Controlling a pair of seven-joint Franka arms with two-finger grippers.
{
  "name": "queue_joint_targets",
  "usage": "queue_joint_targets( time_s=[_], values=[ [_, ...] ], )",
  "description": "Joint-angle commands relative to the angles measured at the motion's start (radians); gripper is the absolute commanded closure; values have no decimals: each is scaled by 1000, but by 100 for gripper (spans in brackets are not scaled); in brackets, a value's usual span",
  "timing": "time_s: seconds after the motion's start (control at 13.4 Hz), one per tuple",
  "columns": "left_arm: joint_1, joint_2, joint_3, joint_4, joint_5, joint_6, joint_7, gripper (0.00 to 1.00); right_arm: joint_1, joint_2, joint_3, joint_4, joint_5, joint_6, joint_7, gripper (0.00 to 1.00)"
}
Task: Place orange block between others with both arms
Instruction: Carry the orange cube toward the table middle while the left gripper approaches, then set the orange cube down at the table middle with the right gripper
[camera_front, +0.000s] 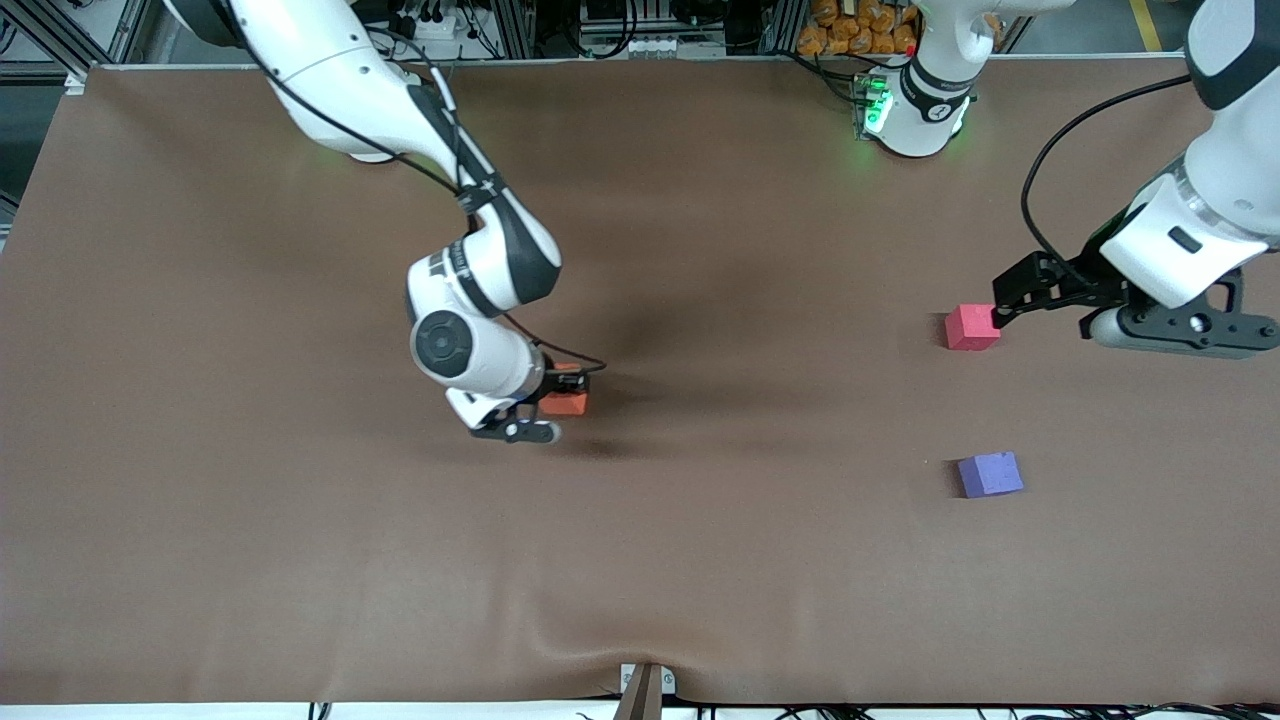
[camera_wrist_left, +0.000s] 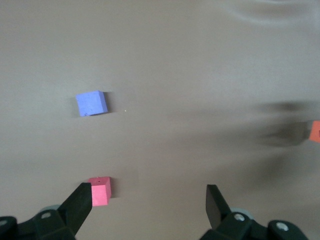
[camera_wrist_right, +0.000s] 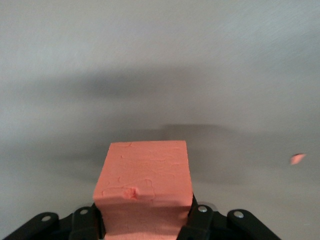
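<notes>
My right gripper (camera_front: 556, 402) is shut on the orange block (camera_front: 566, 402), low over the middle of the table. In the right wrist view the orange block (camera_wrist_right: 145, 175) fills the space between the jaws of the right gripper (camera_wrist_right: 145, 222). The pink-red cube (camera_front: 971, 327) lies toward the left arm's end. The purple cube (camera_front: 990, 474) lies nearer to the front camera than it, with a gap between them. My left gripper (camera_front: 1003, 303) hangs open high above the table, holding nothing. The left wrist view also shows the purple cube (camera_wrist_left: 92, 103) and the left gripper (camera_wrist_left: 147, 201).
The brown table cover (camera_front: 300, 520) is wrinkled near its front edge. A small bracket (camera_front: 645, 690) sticks up at the middle of that edge. The left arm's green-lit base (camera_front: 915, 110) stands at the table's back edge.
</notes>
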Motion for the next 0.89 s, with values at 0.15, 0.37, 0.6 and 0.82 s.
queue_joint_targets(
  time_s=[0.15, 0.37, 0.6, 0.82],
  values=[
    [-17, 167, -5, 19, -104, 43, 28, 0, 69, 45, -11, 14, 64, 118, 11, 40],
    [-63, 284, -8, 19, -290, 110, 0, 0, 95, 65, -11, 14, 126, 193, 11, 39],
    [-167, 351, -7, 19, -284, 236, 23, 0, 105, 74, -11, 14, 158, 224, 14, 32],
    [-256, 405, 2, 19, -279, 340, 5, 0, 109, 77, -11, 12, 158, 231, 12, 0]
  ],
)
